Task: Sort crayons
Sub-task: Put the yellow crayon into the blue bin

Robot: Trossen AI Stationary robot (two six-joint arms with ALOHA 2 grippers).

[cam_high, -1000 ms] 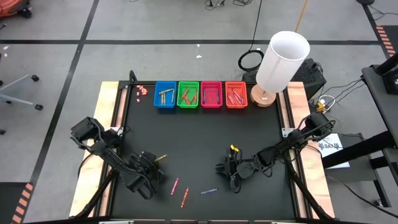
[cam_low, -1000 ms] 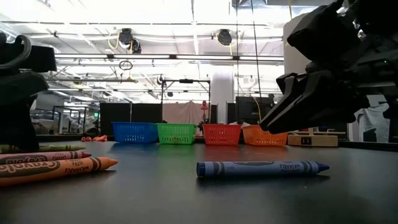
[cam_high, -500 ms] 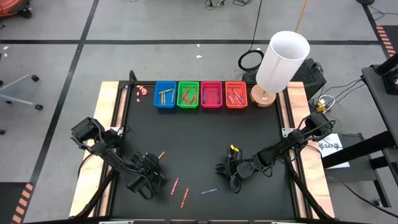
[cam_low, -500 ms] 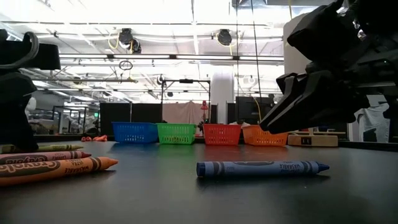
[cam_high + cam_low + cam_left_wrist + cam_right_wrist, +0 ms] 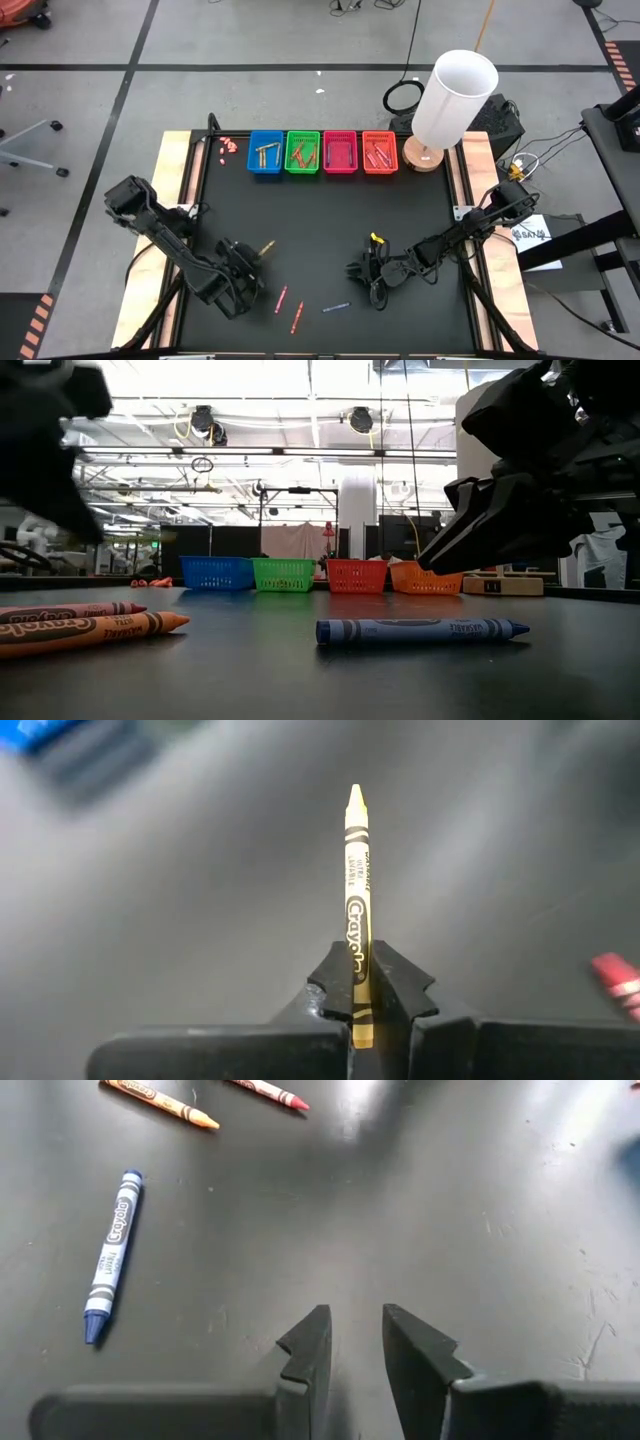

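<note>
Yellow crayon clamped in left pincer; right pincer parted; three loose crayons, seemingly.

Paper-wrapped waxy crayons lie on the matt black, faintly scuffed worktop, whose side edges are pale bare wood, beside glossy plastic mesh baskets.

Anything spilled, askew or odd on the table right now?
One oddity: small pinkish bits lie loose on the table beside the blue basket, like spilled crumbs. Otherwise normal: the left gripper pinches a yellow crayon, and red, orange and blue crayons wait near the front.
</note>
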